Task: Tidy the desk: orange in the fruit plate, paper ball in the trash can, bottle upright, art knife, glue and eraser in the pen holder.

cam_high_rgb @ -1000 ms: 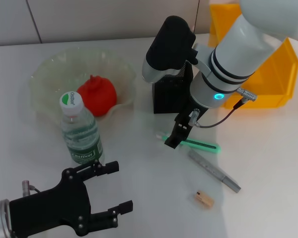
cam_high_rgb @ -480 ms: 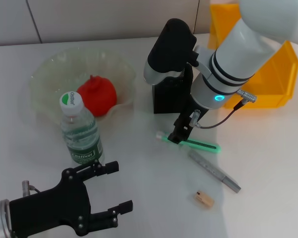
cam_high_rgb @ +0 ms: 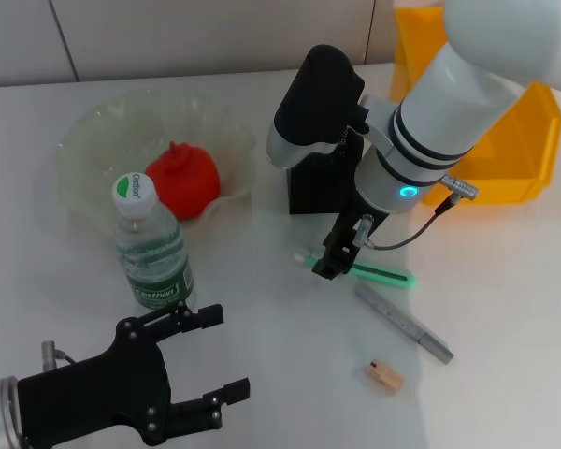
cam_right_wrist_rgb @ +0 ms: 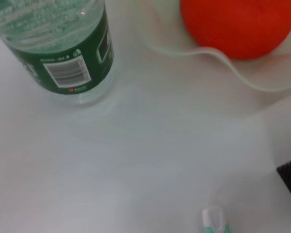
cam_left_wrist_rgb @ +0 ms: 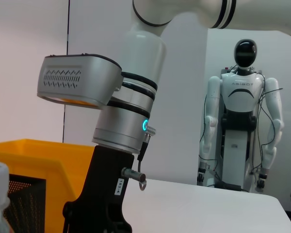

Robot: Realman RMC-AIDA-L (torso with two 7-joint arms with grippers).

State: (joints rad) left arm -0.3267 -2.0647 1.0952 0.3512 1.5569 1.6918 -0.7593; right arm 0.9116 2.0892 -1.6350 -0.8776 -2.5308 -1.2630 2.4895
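The right gripper [cam_high_rgb: 325, 265] hangs low over the table, at the white end of a green pen-shaped item [cam_high_rgb: 360, 269] that is probably the art knife. This item lies flat in front of the pen holder [cam_high_rgb: 323, 182], which the arm partly hides. It cannot be told from the pictures whether the pincer is released or clenched, because its tips look like one dark block.

To do this pick well, the gripper should close across the thin body of the stick, not along it, and a little inward from the end, so the stick does not swing when it is lifted. Afterwards it needs to be turned upright above the mesh box before it is let go.

The grey pen-shaped item [cam_high_rgb: 404, 322] lies just beside the green stick, so the descent must not push it. The eraser [cam_high_rgb: 383, 376] is farther toward the robot.

The orange [cam_high_rgb: 181, 181] sits already in the fruit plate [cam_high_rgb: 93, 140] and the bottle [cam_high_rgb: 152, 243] stands upright beside the plate. The trash can [cam_high_rgb: 505, 140] stands at the far right. The left gripper [cam_high_rgb: 201, 360] rests with spread fingers near the bottle.
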